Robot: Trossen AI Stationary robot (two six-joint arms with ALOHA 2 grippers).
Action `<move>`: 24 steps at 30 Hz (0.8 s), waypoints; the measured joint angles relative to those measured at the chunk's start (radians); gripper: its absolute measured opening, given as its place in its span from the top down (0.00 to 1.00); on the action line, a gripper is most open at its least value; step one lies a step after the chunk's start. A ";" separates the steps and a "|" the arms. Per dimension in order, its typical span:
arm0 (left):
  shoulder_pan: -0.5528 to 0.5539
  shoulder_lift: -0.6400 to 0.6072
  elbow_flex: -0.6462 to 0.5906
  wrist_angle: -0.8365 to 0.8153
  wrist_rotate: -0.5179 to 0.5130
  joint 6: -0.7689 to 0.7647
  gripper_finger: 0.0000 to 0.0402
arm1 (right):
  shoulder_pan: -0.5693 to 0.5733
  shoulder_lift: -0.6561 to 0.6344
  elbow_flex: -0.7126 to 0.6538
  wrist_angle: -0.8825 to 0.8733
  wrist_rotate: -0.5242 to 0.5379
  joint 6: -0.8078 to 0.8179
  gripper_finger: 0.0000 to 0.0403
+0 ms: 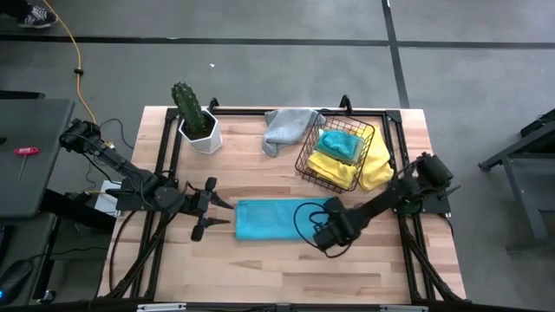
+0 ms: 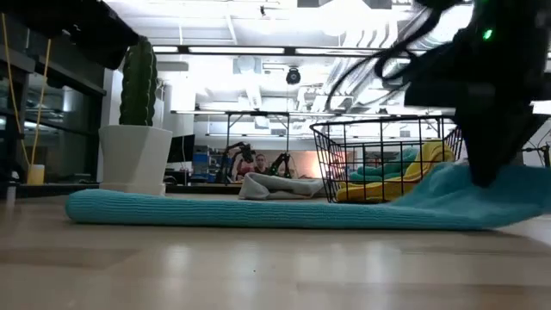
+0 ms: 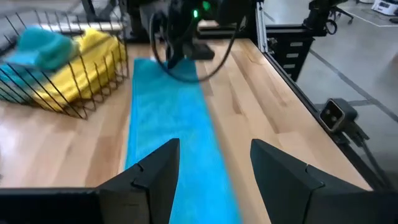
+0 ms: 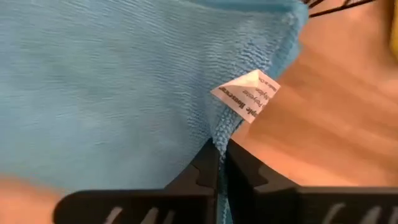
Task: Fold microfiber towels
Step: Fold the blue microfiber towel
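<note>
high: teal towel lying folded mid-table, right gripper pinching its right edge, left gripper waiting spread just left of it | low: towel edge lifting at right, wire basket behind | left wrist: fingers standing apart | right wrist: jaws pressing together on hem beside white tag

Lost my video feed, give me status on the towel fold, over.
Right tool shut on the teal towel edge, by its tag. Left tool open, at the towel's other end. Wire basket beside the towel; fold path unobstructed.
</note>
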 joint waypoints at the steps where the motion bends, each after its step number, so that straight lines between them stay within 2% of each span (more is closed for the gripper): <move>1: 0.000 0.000 0.000 -0.010 0.014 -0.015 0.54 | 0.009 -0.010 0.000 0.005 0.000 0.014 0.99; 7: 0.002 0.022 0.000 -0.149 0.037 -0.121 0.54 | 0.046 -0.052 0.001 0.120 0.030 0.044 1.00; 14: -0.013 0.166 -0.001 -0.307 0.036 -0.258 0.57 | 0.051 -0.053 0.085 0.211 0.181 -0.048 1.00; 17: -0.043 0.273 -0.002 -0.317 0.028 -0.298 0.67 | 0.040 -0.053 0.122 0.243 0.223 -0.101 1.00; 22: -0.060 0.460 -0.002 -0.159 0.008 -0.270 0.95 | 0.008 -0.050 0.127 0.384 0.238 -0.182 1.00; 24: -0.050 0.526 -0.002 -0.089 0.001 -0.253 0.97 | -0.010 -0.039 0.126 0.445 0.238 -0.227 1.00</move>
